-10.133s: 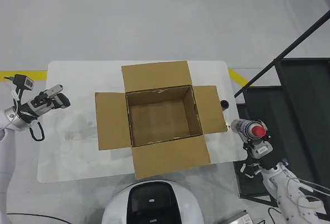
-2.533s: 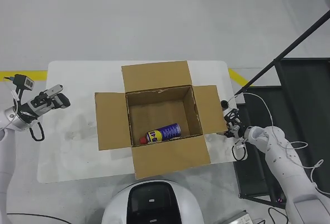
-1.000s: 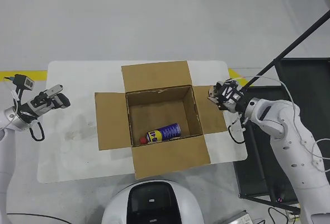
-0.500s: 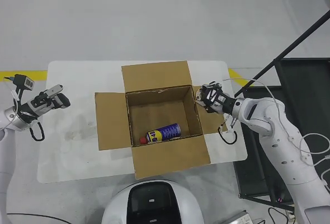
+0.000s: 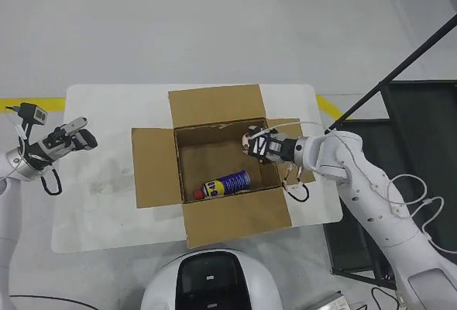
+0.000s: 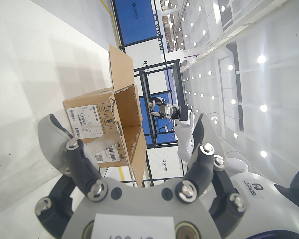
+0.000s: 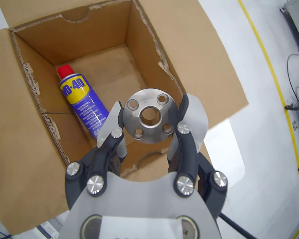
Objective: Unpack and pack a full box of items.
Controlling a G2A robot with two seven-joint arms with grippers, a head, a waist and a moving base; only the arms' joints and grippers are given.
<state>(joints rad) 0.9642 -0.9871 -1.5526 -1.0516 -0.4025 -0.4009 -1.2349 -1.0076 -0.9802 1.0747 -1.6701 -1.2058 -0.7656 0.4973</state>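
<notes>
Right wrist view: clamping the flange [image 7: 153, 128] in the right pincer [image 7: 152, 108] over the box [image 7: 99, 35], best lowering it beside (not onto) the spray can [image 7: 83, 98].

The box [image 5: 221, 133] stands open, flaps folded outward. A spray can [image 5: 223, 186] lies inside along the wall toward the near edge of the table [image 5: 104, 209]; the remaining floor is free. The right pincer [image 7: 150, 104], gripping a metal flange [image 7: 152, 133], hangs over the right wall.
</notes>
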